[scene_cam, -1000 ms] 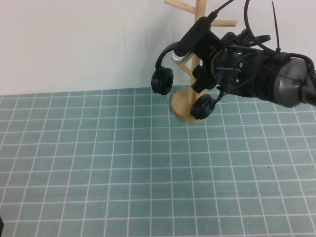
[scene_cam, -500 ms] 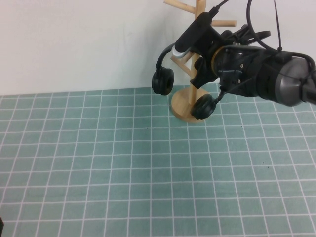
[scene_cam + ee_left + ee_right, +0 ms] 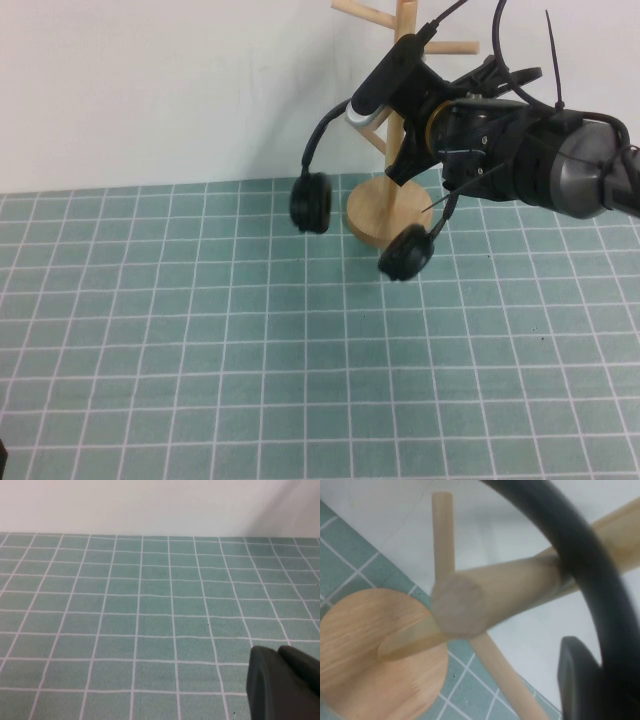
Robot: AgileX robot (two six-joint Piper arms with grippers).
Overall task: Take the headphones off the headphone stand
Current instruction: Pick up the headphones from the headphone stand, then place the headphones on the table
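Green white-gridded mat (image 3: 200,350) below a plain white wall (image 3: 150,90).

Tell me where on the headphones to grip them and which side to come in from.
Grip the headphones by the thin headband, from the right, as the right gripper does, shut on it by the headphone stand. Both cups hang free below, too round to pinch. The left gripper is over bare mat.

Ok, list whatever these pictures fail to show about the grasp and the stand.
- Right gripper contact on the headphones: high view, wrist camera covers it.
- Headphone stand top: high view, cut by the frame edge.
- Ear cups: right wrist view, out of frame.
- Left gripper: left wrist view, mostly cut off.
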